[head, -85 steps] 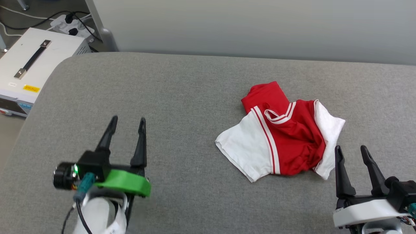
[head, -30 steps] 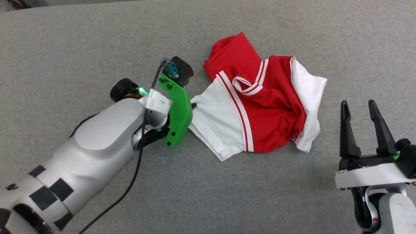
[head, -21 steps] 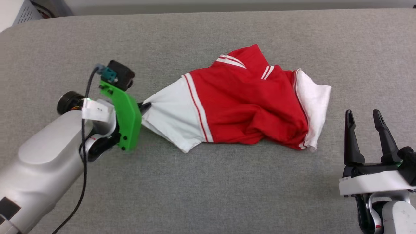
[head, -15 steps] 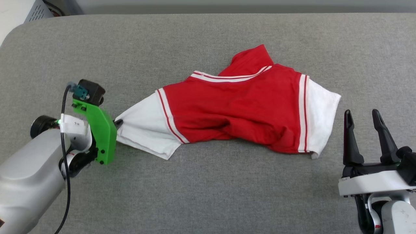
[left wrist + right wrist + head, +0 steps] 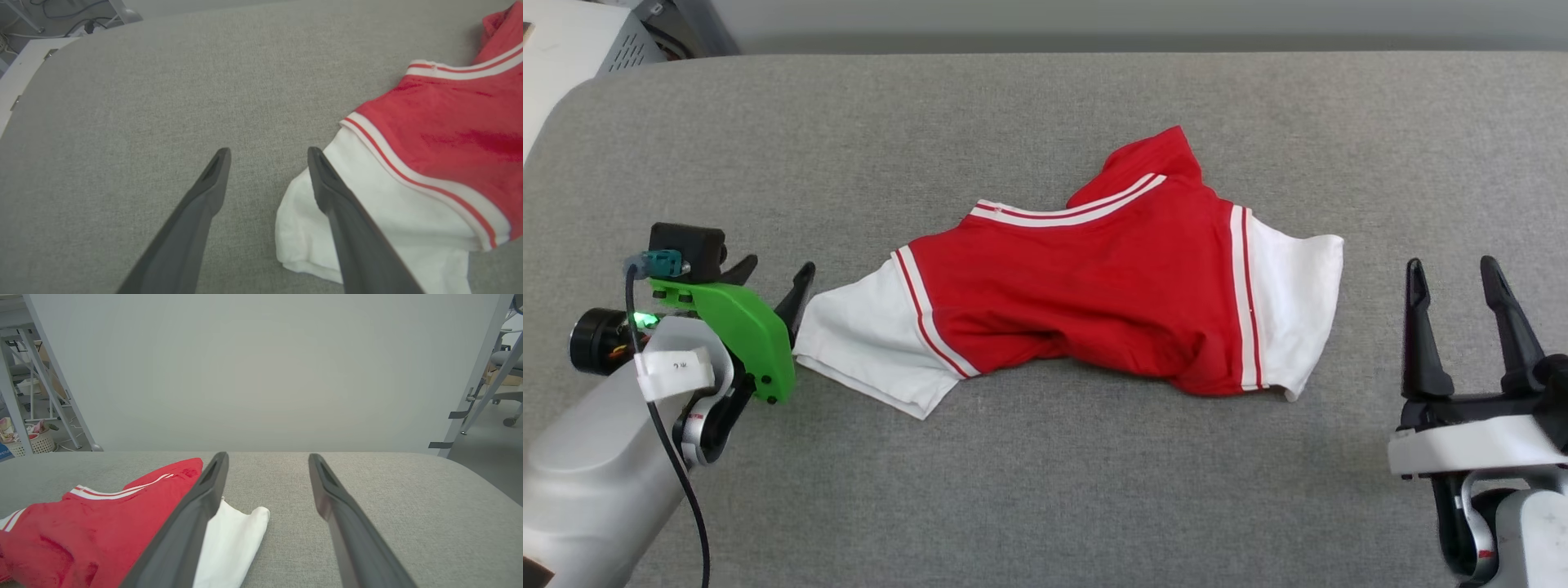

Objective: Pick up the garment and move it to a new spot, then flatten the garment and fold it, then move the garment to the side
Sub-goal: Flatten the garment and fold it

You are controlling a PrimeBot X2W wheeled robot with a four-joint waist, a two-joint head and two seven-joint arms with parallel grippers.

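I see the garment (image 5: 1086,286) lying in the middle of the grey desk (image 5: 1045,490). It is red with white sleeves. It is spread out sideways and looks bumpy, not flat. My left jaws are wide open and hold nothing. They are right beside the white sleeve (image 5: 866,351) at the garment's left end. In the left wrist view one dark finger (image 5: 347,228) sits over that sleeve's edge. My right jaws are open too, with nothing in them. They are near the other white sleeve (image 5: 1294,302) but not touching it.

garment (image 5: 1094,286) across mid-table, open grey tabletop (image 5: 1045,490) before and behind it
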